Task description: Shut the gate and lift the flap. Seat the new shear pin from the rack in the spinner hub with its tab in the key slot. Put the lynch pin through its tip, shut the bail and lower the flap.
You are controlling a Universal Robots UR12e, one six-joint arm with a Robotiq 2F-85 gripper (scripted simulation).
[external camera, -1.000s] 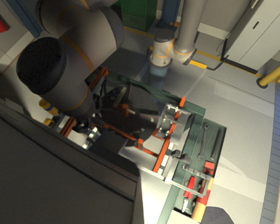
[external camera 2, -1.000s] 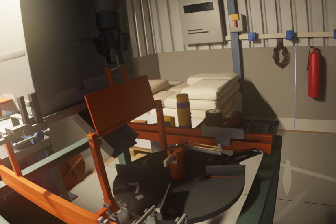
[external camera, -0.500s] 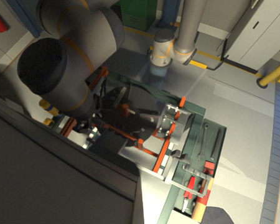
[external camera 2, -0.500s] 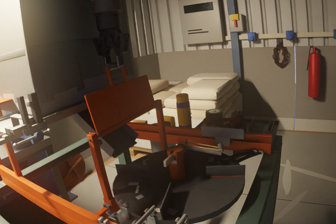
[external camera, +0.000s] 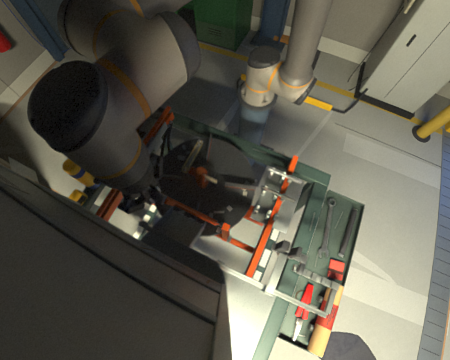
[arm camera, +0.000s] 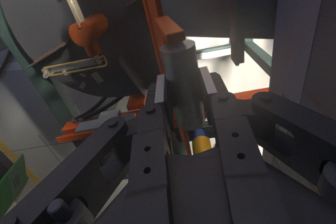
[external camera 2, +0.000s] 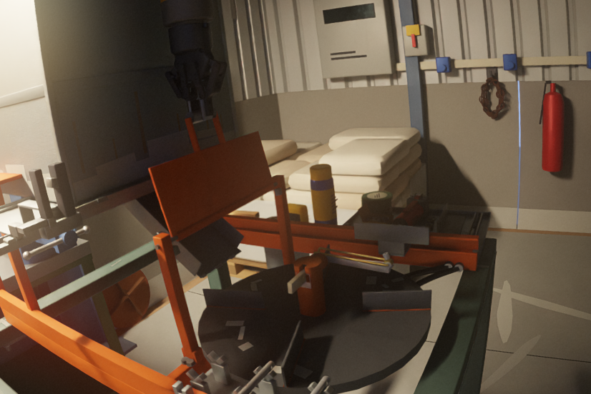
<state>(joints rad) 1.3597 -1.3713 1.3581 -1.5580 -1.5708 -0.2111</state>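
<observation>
The orange flap (external camera 2: 210, 182) stands raised and tilted over the dark spinner disc (external camera 2: 315, 332), with its grey handle bar (arm camera: 181, 80) at the top edge between two orange arms. My gripper (arm camera: 184, 85) has closed on that handle bar, high at the flap's upper edge (external camera 2: 201, 110). The orange spinner hub (external camera 2: 310, 284) sits at the disc's centre with a pale pin stub (arm camera: 75, 9) sticking out of it. The yellow-wire lynch pin (arm camera: 74, 65) lies on the disc beside the hub. The rack with its pins (external camera: 277, 196) stands at the disc's right in the side camera.
A green tool tray (external camera: 330, 236) with wrenches and red-handled tools lies right of the rack. A yellow-and-blue canister (external camera 2: 323, 194) and stacked pale sacks (external camera 2: 363, 160) stand behind the orange frame rail (external camera 2: 353, 237). A vice (external camera 2: 43, 218) sits on the left bench.
</observation>
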